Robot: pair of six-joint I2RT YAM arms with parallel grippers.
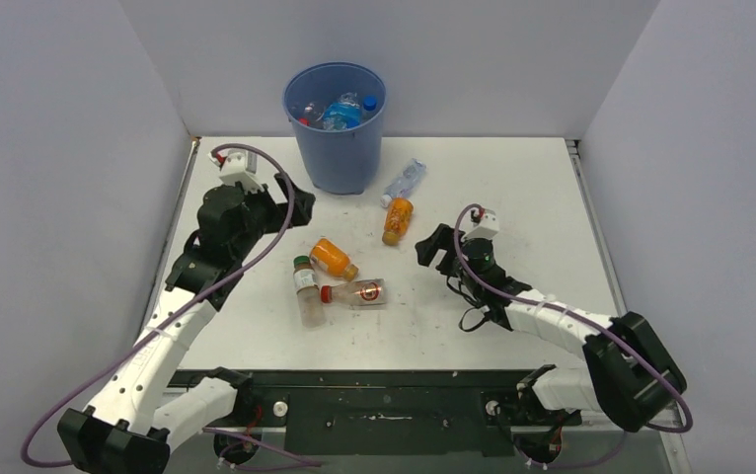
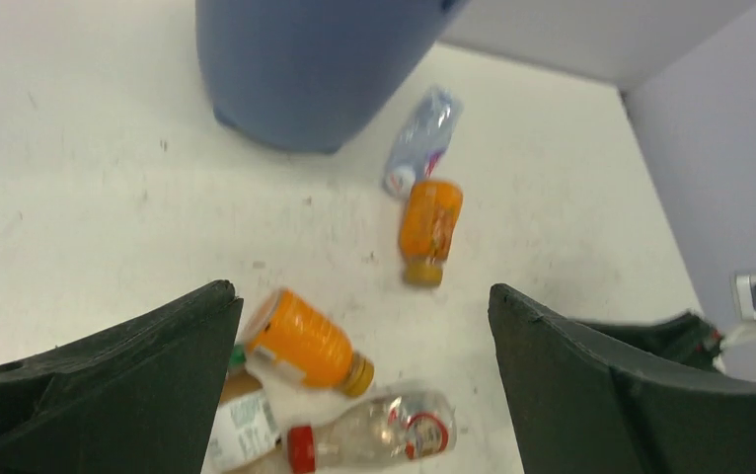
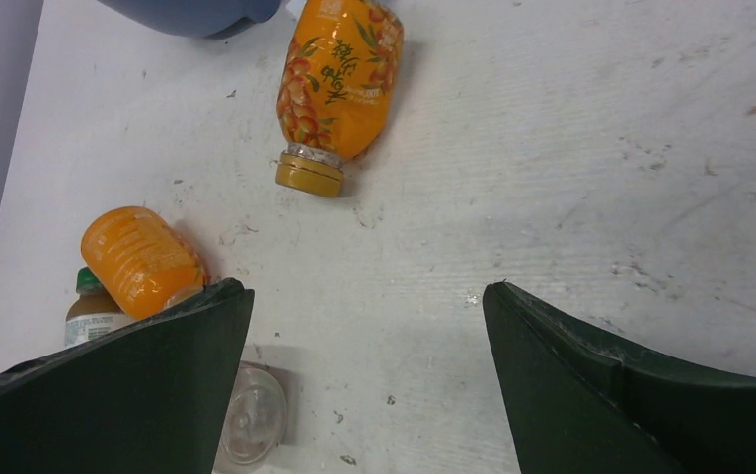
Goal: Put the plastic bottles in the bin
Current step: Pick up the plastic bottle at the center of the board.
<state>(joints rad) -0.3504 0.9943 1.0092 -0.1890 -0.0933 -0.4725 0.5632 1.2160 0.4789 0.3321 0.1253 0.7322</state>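
Bin (image 1: 335, 138) is holding several bottles (image 1: 342, 111); 5 more are lying on the table (image 1: 532, 197). Your left gripper (image 1: 295, 197) and right gripper (image 1: 431, 247) are both gaping, empty, so you are choosing a pick; the orange bottle (image 3: 340, 74) ahead of the right one is calling for lowering and closing.

I see green Chinese characters on label of orange bottle (image 3: 340, 84) lying on counter (image 3: 571, 178). Characters run along bottle's length, beside picture of orange berries; I can't make out single characters. Red round emblem on clear red-capped bottle (image 2: 394, 433): wording too blurred for me. Fine print on white label of green-capped bottle (image 2: 246, 427): unreadable.
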